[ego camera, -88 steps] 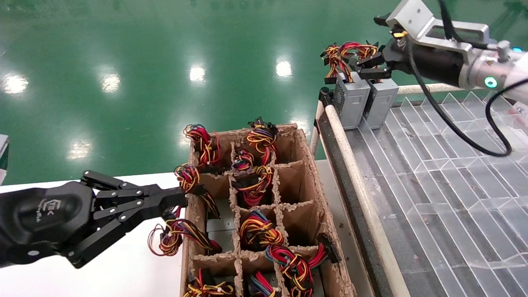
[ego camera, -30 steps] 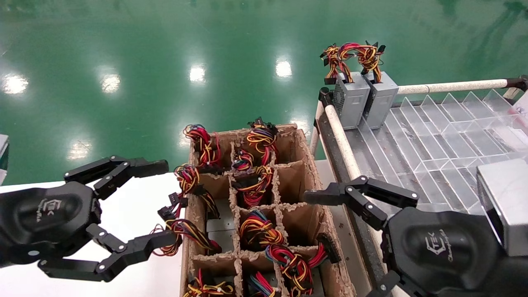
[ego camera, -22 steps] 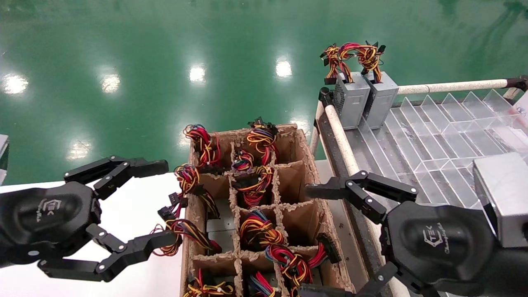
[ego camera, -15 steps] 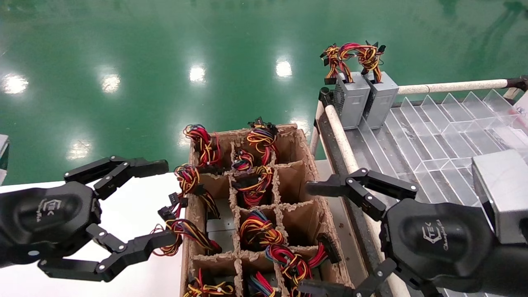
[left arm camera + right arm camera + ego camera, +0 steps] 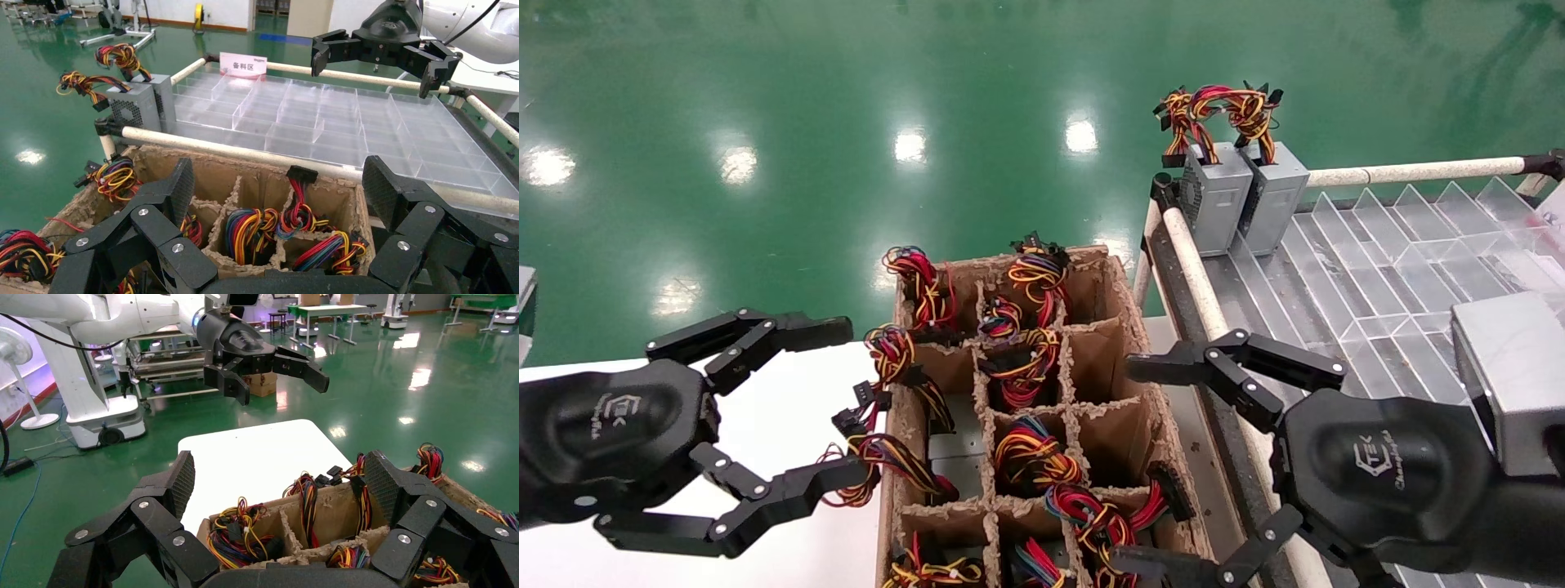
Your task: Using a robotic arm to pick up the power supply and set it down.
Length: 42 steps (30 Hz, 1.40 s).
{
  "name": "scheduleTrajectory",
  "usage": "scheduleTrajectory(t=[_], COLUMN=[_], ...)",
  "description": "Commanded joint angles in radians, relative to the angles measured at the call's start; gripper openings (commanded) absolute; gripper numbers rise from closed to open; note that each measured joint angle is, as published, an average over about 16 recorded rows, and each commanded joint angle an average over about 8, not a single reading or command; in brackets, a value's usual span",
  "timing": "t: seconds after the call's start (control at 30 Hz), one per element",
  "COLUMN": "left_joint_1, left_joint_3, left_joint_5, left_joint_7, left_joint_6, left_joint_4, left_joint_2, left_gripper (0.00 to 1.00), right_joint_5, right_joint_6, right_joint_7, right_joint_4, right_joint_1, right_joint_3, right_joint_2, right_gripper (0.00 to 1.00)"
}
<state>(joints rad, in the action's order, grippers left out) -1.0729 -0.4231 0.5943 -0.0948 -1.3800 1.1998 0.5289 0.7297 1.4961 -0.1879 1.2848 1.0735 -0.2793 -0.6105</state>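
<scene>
Right gripper [image 5: 1140, 465] spread wide, empty, poised over the near right edge of a cardboard crate [image 5: 1128, 343], one finger [image 5: 1173, 369] reaching above the rim, the other low beside a red wire bundle [image 5: 1101, 516]. Far beyond those fingers, well apart, up at the distant corner of a clear divided tray [image 5: 1385, 269]: the power supply [image 5: 1272, 200], a silver-grey box standing upright with red, yellow and black wires [image 5: 1238, 102] arching above. Touching it on the side nearer the crate, a second grey box [image 5: 1212, 204] with a tighter orange-yellow bundle. Pale rail [image 5: 1197, 278] running between tray and crate, directly beyond the gripper.

Left gripper [image 5: 842, 400] also open and holding nothing, hovering over a white table [image 5: 789, 392] on the opposite side of the crate, lower finger [image 5: 789, 490] just beside a loose wire bundle [image 5: 870, 461] spilling over the crate wall. From the left wrist view, the same gripper [image 5: 278, 184] framing the crate's cells, with the power supply [image 5: 160, 101] and its neighbour seen far off at the tray's corner. From the right wrist view, the right gripper [image 5: 278, 474] wide apart above wire-filled cells, left gripper [image 5: 269, 370] visible farther off across the table.
</scene>
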Motion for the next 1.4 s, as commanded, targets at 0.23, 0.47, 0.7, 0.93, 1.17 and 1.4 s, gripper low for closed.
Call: scheduleTrajectory(t=[0.23,0.47,0.7,0.93,1.17,1.4], left_joint_1=[0.000,0.000,0.000,0.000,0.000,0.000], left_joint_3=[0.000,0.000,0.000,0.000,0.000,0.000], left_joint_5=[0.000,0.000,0.000,0.000,0.000,0.000], left_joint_7=[0.000,0.000,0.000,0.000,0.000,0.000], left_joint_6=[0.000,0.000,0.000,0.000,0.000,0.000], left_joint_4=[0.000,0.000,0.000,0.000,0.000,0.000], left_joint_2=[0.000,0.000,0.000,0.000,0.000,0.000], left_gripper=[1.00,1.00,1.00,1.00,1.00,1.00], right_joint_5=[0.001,0.001,0.002,0.002,0.002,0.002], right_joint_6=[-0.001,-0.001,-0.002,-0.002,-0.002,-0.002], right_joint_7=[0.000,0.001,0.001,0.001,0.001,0.001], right_joint_4=[-0.001,-0.002,-0.002,-0.003,-0.003,-0.003], right_joint_1=[0.001,0.001,0.002,0.002,0.002,0.002], right_joint_3=[0.000,-0.001,-0.001,-0.001,-0.001,-0.001], right_joint_2=[0.000,-0.001,-0.001,-0.001,-0.001,-0.001], right_gripper=[1.00,1.00,1.00,1.00,1.00,1.00])
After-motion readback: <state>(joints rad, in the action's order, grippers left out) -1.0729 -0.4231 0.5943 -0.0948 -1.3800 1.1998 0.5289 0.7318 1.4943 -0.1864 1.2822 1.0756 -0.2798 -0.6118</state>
